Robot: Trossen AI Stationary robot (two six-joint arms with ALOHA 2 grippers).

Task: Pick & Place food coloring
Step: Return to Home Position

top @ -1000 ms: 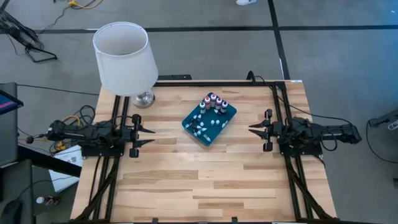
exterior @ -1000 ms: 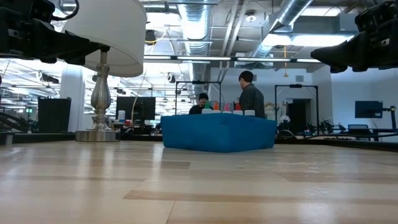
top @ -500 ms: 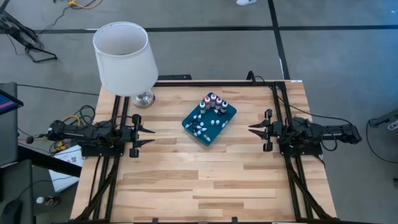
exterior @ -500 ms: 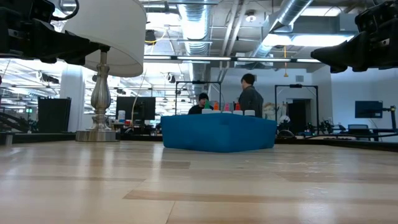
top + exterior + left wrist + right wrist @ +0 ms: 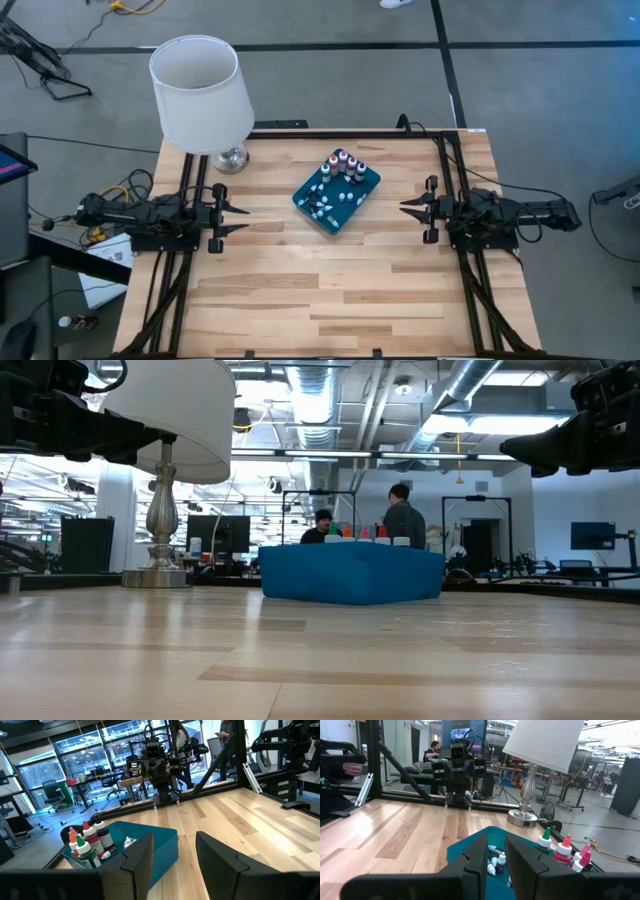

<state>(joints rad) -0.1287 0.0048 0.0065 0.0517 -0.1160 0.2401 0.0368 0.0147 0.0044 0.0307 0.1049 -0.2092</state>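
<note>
The food coloring is a set of tiny bottles in a teal tray [image 5: 362,186] at the table's middle. A few taller bottles with coloured tops [image 5: 345,165] stand upright at the tray's far end, and small whitish ones [image 5: 325,205] lie loose in it. My left gripper [image 5: 245,219] hovers level and open at the table's left side, pointing at the tray. My right gripper [image 5: 402,208] hovers level at the right side, its fingers nearly together and empty. The left wrist view shows the tray [image 5: 160,845] and bottles [image 5: 90,842], and so does the right wrist view, tray [image 5: 465,847] and bottles [image 5: 565,850].
A table lamp with a white shade [image 5: 200,95] stands on its silver base [image 5: 230,157] at the far left corner. Bare wood lies between each gripper and the tray and across the near half [image 5: 330,290]. People [image 5: 405,520] are in the room behind.
</note>
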